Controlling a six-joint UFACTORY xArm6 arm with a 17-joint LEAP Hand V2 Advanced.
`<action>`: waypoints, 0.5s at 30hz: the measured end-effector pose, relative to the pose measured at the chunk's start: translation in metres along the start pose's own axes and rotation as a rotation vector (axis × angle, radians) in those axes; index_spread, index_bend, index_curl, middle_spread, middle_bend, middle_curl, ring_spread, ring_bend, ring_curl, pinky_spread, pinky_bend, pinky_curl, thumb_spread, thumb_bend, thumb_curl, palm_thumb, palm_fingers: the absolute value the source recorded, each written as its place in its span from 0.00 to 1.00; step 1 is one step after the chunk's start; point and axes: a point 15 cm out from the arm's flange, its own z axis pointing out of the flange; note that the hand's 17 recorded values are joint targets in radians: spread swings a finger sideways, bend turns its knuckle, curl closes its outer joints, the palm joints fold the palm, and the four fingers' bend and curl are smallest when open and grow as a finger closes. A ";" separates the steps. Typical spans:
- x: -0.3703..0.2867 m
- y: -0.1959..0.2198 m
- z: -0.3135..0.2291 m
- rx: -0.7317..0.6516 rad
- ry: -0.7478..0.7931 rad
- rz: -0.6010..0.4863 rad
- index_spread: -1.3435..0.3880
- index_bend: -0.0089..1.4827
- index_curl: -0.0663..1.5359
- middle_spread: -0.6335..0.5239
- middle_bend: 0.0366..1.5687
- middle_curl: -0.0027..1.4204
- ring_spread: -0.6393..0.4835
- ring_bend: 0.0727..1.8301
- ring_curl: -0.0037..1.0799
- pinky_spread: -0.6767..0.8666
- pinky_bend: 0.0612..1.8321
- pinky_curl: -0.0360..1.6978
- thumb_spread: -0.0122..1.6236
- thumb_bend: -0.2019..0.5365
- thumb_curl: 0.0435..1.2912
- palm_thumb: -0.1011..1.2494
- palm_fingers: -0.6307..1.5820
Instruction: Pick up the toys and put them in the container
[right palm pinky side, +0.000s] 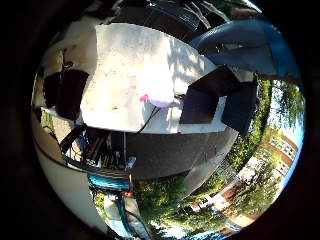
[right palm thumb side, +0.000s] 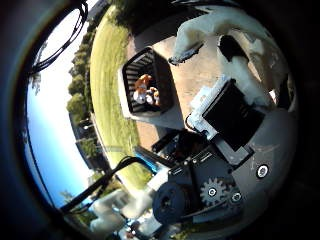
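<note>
Though small in view, pink toy (right palm pinky side: 159, 101) on desk (right palm pinky side: 125, 75) looks soft, light; grasp mid-body. Hand (right palm thumb side: 235, 65) spread, empty.

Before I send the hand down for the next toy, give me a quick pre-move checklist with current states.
1. Toy left to pick: a pink toy lies on the white table - ok.
2. Toy reachable: nothing rests on it; it lies beside the dark container, apart from it - ok.
3. Container ready: its top is open - ok.
4. Earlier load: an orange and white toy already sits in the container - ok.
5. Hand free: fingers look relaxed, holding nothing - ok.
6. Clearance above the toy: cannot tell.
</note>
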 end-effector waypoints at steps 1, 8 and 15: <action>0.007 0.002 0.003 0.002 -0.003 0.011 0.23 0.52 0.53 0.42 0.84 0.68 0.51 0.84 0.75 0.57 0.70 0.64 0.70 0.22 0.52 0.68 0.54; 0.075 0.020 0.072 -0.028 -0.054 0.110 0.43 0.44 0.56 0.48 0.52 0.52 0.64 0.66 0.62 0.61 0.55 0.60 0.72 0.23 0.45 0.66 0.26; 0.126 0.000 0.118 -0.003 0.024 0.094 0.57 0.25 0.44 0.57 0.26 0.36 0.73 0.40 0.41 0.66 0.34 0.47 0.71 0.23 0.39 0.62 0.20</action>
